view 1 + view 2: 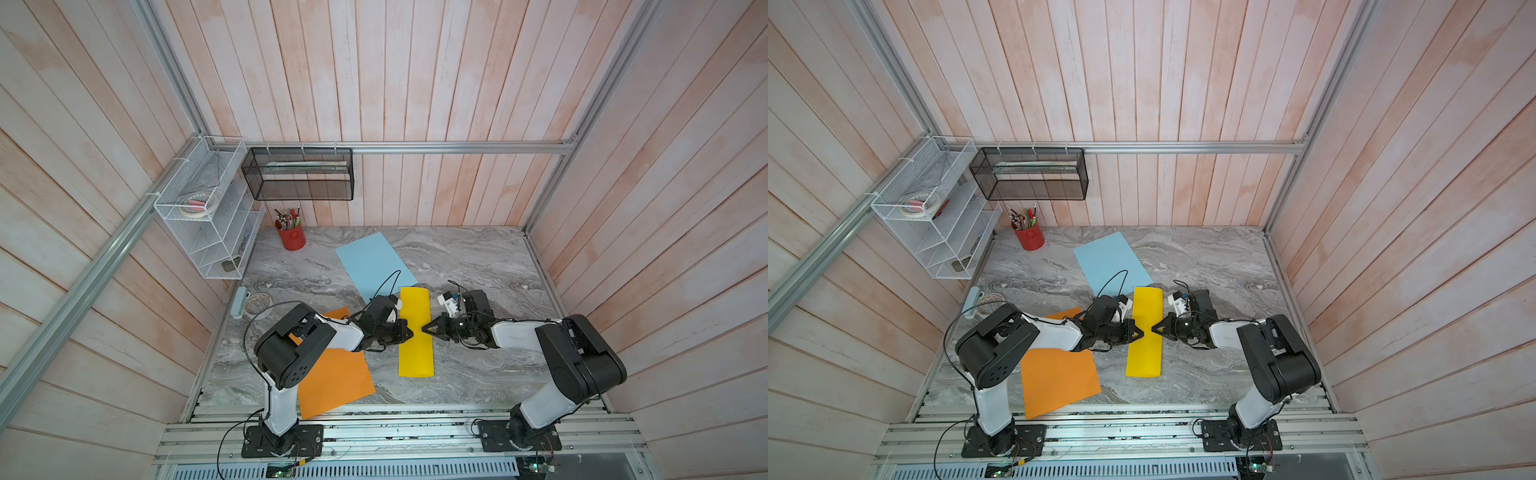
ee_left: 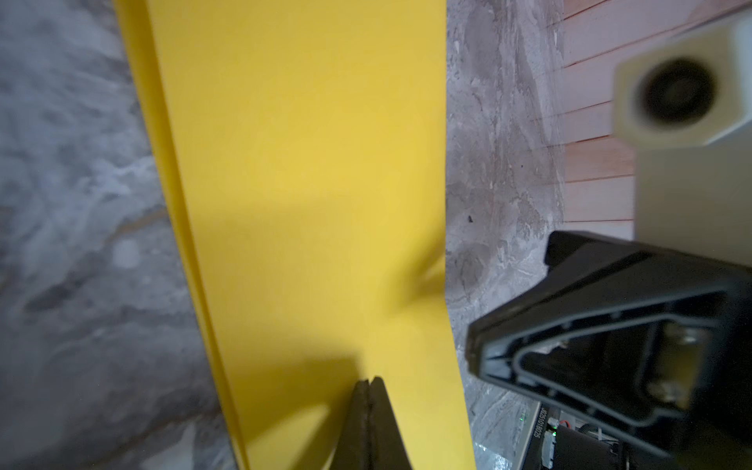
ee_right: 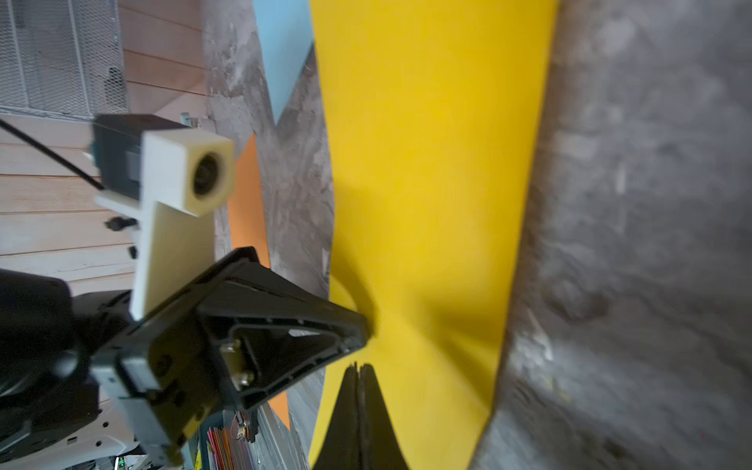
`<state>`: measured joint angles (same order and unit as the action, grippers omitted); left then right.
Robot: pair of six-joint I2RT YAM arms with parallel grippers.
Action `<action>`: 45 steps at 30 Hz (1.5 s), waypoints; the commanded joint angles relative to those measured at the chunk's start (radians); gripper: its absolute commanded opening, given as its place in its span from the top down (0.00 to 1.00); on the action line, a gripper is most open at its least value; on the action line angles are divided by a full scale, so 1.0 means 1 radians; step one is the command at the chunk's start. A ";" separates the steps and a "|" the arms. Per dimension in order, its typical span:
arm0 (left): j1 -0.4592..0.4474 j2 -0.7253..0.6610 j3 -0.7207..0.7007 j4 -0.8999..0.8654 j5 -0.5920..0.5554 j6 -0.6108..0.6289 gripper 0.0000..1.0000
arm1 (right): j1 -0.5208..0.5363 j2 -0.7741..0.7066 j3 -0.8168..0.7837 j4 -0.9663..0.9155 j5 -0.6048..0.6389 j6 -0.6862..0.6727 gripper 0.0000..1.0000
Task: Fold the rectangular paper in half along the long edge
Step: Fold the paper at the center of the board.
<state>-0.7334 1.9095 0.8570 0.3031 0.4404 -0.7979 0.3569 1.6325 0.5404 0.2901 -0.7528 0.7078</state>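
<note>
1. Near edge: the orange paper (image 1: 338, 380) lies flat on the marble table (image 1: 478, 266), just beside the left arm. Its near corner overhangs the aluminium rail (image 1: 395, 434) that carries both arm bases.

2. Centre: the yellow paper (image 1: 415, 357) lies already folded into a long narrow strip. Its long axis runs from near to far, between the two arms. In the left wrist view, two stacked edges of the yellow paper (image 2: 305, 162) run along one long side. The near end shows square corners on both sides.

3. Left gripper (image 1: 409, 332): jaws pressed together, nothing pinched between them. The tip sits over the strip at mid-length, as the left wrist view (image 2: 368, 384) confirms.

4. Right gripper (image 1: 426, 329): jaws likewise pressed together, nothing pinched. The tip sits over the opposite long side of the strip, as the right wrist view (image 3: 358, 368) confirms. The two tips face each other, slightly apart. In the right wrist view the paper buckles slightly beside the left gripper's tip.

5. Beyond the strip: the light blue paper (image 1: 374, 262) lies flat and skewed, its near corner just beside the strip's far end.

6. Far left corner: a red pencil cup (image 1: 292, 239) stands upright against the wall.

7. Walls: a white wire rack (image 1: 208, 216) hangs on the left wall, and a black mesh basket (image 1: 299, 174) hangs on the back rail.
</note>
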 commanded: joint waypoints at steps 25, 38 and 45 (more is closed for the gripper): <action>-0.003 0.033 -0.005 -0.083 -0.023 0.021 1.00 | 0.093 -0.206 -0.216 -0.049 0.065 0.104 1.00; -0.003 0.043 -0.013 -0.059 -0.016 0.011 1.00 | -0.031 -0.436 -0.172 -0.357 0.063 0.004 1.00; -0.003 0.038 -0.015 -0.068 -0.023 0.014 1.00 | 0.047 -0.372 -0.170 -0.291 0.051 0.046 1.00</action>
<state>-0.7334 1.9102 0.8574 0.3016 0.4404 -0.7937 0.3901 1.2411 0.3828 0.0051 -0.6899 0.7410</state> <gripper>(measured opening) 0.045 0.042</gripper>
